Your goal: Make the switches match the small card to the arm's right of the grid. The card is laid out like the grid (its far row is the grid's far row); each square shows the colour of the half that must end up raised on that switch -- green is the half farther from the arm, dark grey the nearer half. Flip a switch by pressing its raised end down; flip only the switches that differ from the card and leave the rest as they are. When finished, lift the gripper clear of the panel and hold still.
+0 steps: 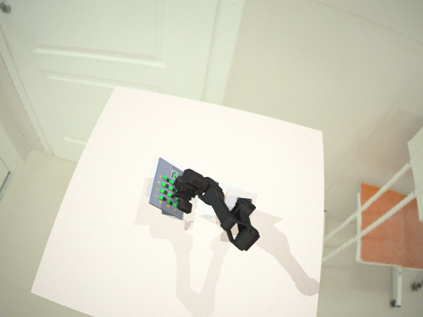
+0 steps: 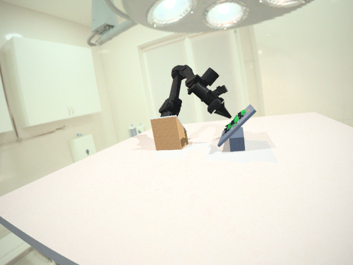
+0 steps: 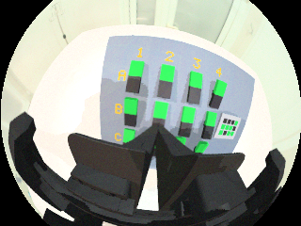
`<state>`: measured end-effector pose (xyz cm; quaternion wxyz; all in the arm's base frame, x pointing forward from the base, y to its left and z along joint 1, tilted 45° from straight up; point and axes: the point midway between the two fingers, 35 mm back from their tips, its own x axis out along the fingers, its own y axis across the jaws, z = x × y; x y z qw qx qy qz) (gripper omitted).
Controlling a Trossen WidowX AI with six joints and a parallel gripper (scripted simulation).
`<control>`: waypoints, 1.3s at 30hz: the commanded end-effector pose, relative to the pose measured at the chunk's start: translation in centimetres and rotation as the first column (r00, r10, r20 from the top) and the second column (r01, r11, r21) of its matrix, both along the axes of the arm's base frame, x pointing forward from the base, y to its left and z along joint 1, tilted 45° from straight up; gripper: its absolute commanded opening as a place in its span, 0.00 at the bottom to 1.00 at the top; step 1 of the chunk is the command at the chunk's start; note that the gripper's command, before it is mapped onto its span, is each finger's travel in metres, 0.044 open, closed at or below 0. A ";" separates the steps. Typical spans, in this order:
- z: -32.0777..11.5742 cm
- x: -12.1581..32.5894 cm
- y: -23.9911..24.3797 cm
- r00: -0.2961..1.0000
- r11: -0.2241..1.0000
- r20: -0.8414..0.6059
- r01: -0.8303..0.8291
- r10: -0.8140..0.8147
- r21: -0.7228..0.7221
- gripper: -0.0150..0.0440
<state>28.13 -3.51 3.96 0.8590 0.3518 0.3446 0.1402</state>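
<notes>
The black six-joint robot arm (image 2: 176, 88) rises from its base, bends sharply at the elbow, and slopes forward and down through the wrist. Its black parallel-jaw gripper (image 2: 228, 115) is closed on nothing, the two tapered fingers pressed together into one point aimed down and ahead.

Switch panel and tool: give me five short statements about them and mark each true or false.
1. The tool is shut, holding nothing. True.
2. The switch panel lies flat on the table. False: it tilts on a blue block.
3. The small card sits on the panel beside column 4. True.
4. The arm's base stands on a tan box. True.
5. The tool hovers over the bare table, away from the panel. False: its tip points at the switches.
</notes>
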 end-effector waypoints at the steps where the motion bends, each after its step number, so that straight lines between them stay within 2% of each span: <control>1: -0.5 0.2 0.4 1.000 1.000 -0.010 0.004 -0.004 0.004 0.25; 39: -0.8 0.6 0.6 1.000 1.000 -0.010 0.004 -0.004 0.004 0.25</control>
